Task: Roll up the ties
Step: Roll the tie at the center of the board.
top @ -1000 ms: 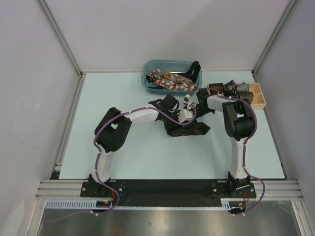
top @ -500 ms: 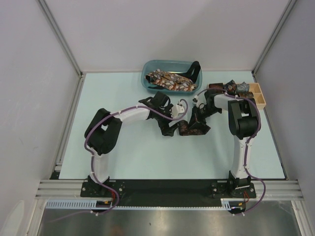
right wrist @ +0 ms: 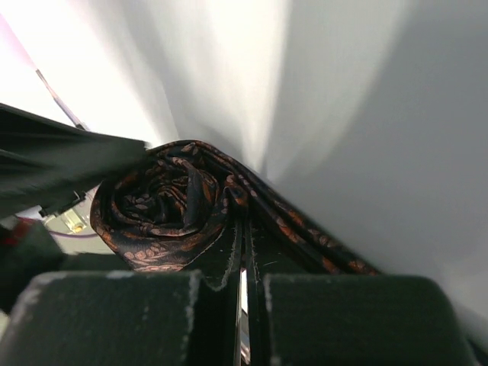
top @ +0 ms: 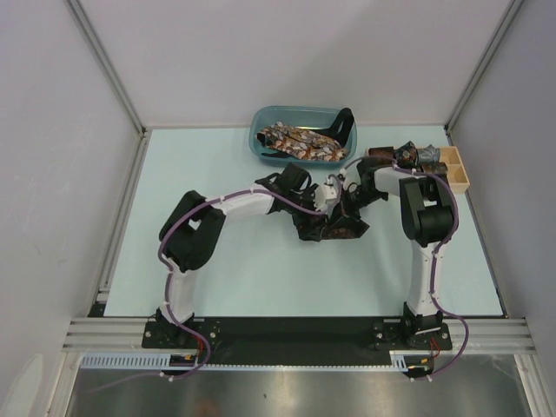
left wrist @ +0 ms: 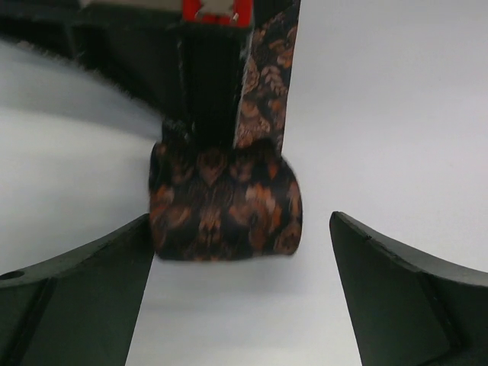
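A dark brown tie (top: 334,228) with an orange print lies at mid-table, partly wound into a coil (left wrist: 225,202). My right gripper (right wrist: 245,259) is shut on the tie's fabric right beside the coil (right wrist: 164,206); in the top view its fingers are at the tie's coiled left end. My left gripper (left wrist: 240,223) is open, its fingers on either side of the coil's near edge and touching nothing. From above, the left gripper (top: 327,194) meets the right one from the left. More ties (top: 300,143) lie in the bin.
A blue plastic bin (top: 259,139) stands at the back centre. A wooden compartment tray (top: 453,167) at the back right holds several rolled ties (top: 404,157). Grey walls close in the table's sides and back.
My left gripper has opened fully, drew back to the left, then came right again up to the coil. The right gripper stayed shut on the tie, which bunched up slightly.
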You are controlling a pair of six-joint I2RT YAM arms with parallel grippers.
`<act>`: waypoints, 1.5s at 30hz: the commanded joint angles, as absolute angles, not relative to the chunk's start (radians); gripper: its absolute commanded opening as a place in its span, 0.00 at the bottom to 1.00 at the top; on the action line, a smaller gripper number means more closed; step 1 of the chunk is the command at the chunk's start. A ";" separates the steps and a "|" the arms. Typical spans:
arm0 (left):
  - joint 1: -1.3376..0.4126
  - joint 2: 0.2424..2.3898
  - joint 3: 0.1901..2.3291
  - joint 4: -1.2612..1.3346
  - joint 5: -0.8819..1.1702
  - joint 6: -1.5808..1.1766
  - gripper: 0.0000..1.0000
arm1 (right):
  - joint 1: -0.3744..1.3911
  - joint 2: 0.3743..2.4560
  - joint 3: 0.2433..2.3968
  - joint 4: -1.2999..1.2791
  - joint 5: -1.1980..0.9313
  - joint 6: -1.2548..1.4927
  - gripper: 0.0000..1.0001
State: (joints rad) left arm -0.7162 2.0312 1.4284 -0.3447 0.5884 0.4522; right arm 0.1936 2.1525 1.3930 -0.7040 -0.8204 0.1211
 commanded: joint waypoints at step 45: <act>-0.744 2.045 1.410 -0.482 0.440 0.546 0.62 | 0.247 2.137 1.381 -0.670 -0.908 0.106 0.00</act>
State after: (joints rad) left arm -0.7403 2.0483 1.4174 -0.4088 0.4427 0.5678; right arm 0.2577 2.1048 1.3823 -0.6472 -1.0023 0.1562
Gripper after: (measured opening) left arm 0.520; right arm 0.016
